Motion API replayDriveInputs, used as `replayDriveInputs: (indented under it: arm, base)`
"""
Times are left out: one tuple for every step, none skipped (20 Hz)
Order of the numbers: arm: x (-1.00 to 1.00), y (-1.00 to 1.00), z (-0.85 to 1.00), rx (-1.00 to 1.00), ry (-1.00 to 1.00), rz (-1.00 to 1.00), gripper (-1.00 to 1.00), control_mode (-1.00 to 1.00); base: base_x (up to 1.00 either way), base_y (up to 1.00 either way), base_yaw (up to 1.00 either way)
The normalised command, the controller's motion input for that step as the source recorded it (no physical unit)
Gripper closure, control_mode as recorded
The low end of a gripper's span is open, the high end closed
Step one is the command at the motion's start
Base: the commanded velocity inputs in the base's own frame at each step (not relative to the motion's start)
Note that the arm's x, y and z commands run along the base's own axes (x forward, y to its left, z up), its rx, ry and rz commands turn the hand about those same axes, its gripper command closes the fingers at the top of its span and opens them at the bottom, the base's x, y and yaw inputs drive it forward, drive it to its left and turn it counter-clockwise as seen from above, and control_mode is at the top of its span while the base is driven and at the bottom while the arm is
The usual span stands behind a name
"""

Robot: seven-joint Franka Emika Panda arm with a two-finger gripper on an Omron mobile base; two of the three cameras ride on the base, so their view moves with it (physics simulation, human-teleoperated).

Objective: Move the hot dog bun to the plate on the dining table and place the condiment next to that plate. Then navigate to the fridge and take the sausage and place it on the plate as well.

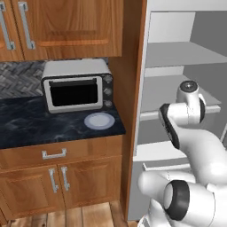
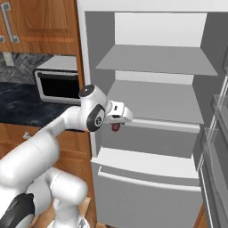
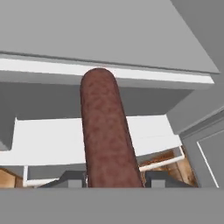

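The fridge stands open in front of me, with white shelves inside. My gripper hangs just in front of its middle shelf edge, pointing down. It is shut on the sausage, a long reddish-brown roll that runs up between the two dark fingertips. From the right base view only a small red end of the sausage pokes out under the hand. The hot dog bun, the plate, the dining table and the condiment are out of view.
Left of the fridge, a black-topped counter carries a white toaster oven and a pale blue-grey plate. Wooden cabinets hang above. The open fridge door stands at the right. A drawer front juts out low.
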Motion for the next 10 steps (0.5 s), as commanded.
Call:
replayDriveInputs:
  arm:
    - [-0.35, 0.21, -0.04, 0.0, 0.0, -0.38, 1.0, -1.0]
    - [-0.29, 0.12, -0.01, 0.0, 0.0, -0.3, 1.0, -1.0]
    - [-0.31, 0.0, 0.0, 0.0, 0.0, -0.17, 1.0, -1.0]
    - [-0.29, 0.0, 0.0, 0.0, 0.0, -0.04, 1.0, -1.0]
    - [-0.29, 0.0, 0.0, 0.0, 0.0, 0.0, 1.0, -1.0]
    - [-0.36, 0.0, -0.05, 0.0, 0.0, 0.0, 1.0, -1.0]
    - [0.0, 0.0, 0.0, 0.0, 0.0, 0.0, 1.0, 1.0]
    - [0.0, 0.0, 0.0, 0.0, 0.0, 0.0, 1.0, 1.0]
    - [0.0, 0.0, 0.0, 0.0, 0.0, 0.0, 1.0, 1.0]
    - [0.0, 0.0, 0.0, 0.0, 0.0, 0.0, 1.0, 1.0]
  base:
    - [0.0, 0.0, 0.0]
    - [0.0, 0.0, 0.0]
    - [0.0, 0.0, 0.0]
    - [0.0, 0.0, 0.0]
    - [0.0, 0.0, 0.0]
    - [0.0, 0.0, 0.0]
    - [-0.79, 0.0, -0.01]
    - [-1.0, 0.0, -0.04]
    - [-1.0, 0.0, -0.06]
    - [-1.0, 0.0, -0.07]
